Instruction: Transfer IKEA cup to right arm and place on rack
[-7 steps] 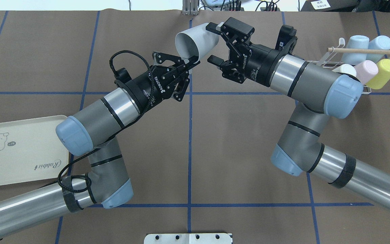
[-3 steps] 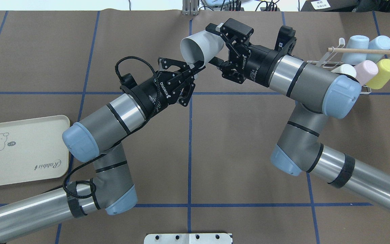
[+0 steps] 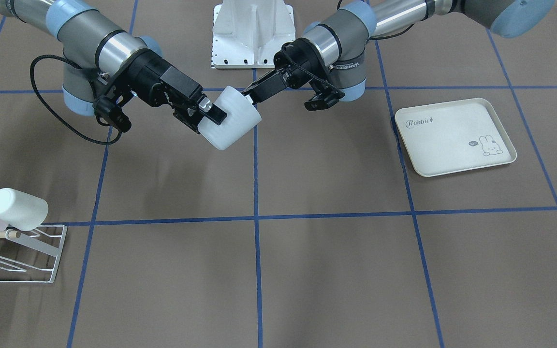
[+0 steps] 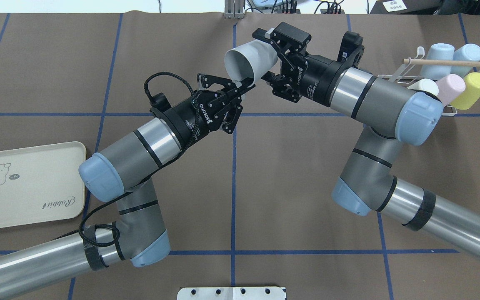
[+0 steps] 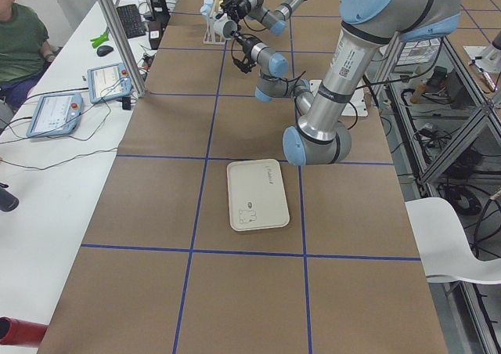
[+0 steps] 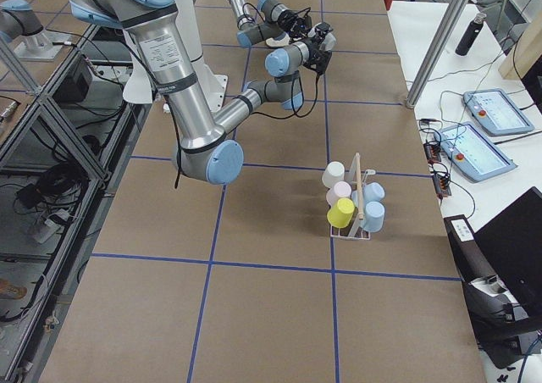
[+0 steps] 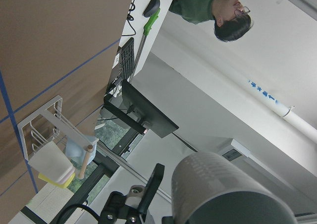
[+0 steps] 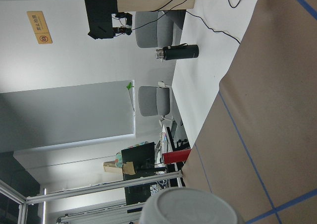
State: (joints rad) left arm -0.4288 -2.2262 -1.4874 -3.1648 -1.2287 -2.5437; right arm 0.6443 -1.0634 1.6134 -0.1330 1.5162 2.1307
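Risk first. The cup (image 4: 250,61) hangs in mid-air above the table between both arms, so a badly timed release is the main hazard. If the left gripper (image 4: 242,85) lets go before the right one has a firm bite, the cup likely drops. If both hold while either arm pulls away, it could twist or pop free.

Left gripper: fingers together, pinching the cup's rim wall at its open mouth, one finger inside, one outside.

Cup: tilted on its side, mouth toward the left arm, closed base toward the right arm.

Right gripper (image 4: 270,55): fingers straddle the cup's base end, one on the far side, one on the near side. They are still wide open, not yet clamped on it.

Rack (image 4: 415,79): well apart beyond the right arm, already carrying five cups, so a free prong may be tight to reach.
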